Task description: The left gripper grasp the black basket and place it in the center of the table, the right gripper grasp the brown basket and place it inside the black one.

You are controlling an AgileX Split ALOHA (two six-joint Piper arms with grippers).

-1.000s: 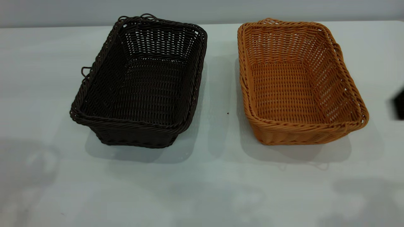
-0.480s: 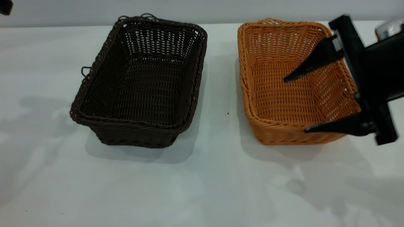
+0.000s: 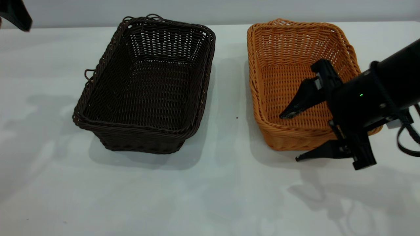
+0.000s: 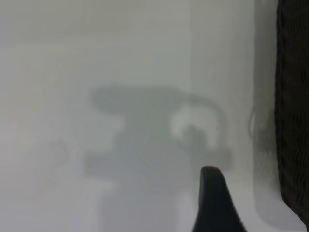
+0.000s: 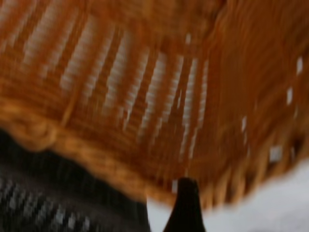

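Note:
The black basket (image 3: 147,85) stands left of centre on the table (image 3: 210,196); the brown basket (image 3: 305,82) stands to its right, a gap between them. My right gripper (image 3: 288,138) is open at the brown basket's near right corner: one long finger reaches inside over the floor, the other lies outside in front of the near wall. The right wrist view shows the brown basket's weave (image 5: 145,96) close up, one fingertip (image 5: 186,203) and the black basket (image 5: 48,203) behind. My left gripper (image 3: 14,13) shows only partly at the far left corner, away from the black basket.
The left wrist view shows bare table (image 4: 96,72), one fingertip (image 4: 212,198) and the black basket's wall (image 4: 292,121) beside it. A black cable (image 3: 407,137) loops off the right arm. A small dark speck (image 3: 237,117) lies between the baskets.
My right arm has come in from the right edge and dropped down and forward to the brown basket's near wall. My left gripper has entered at the far left corner. Neither basket has moved.

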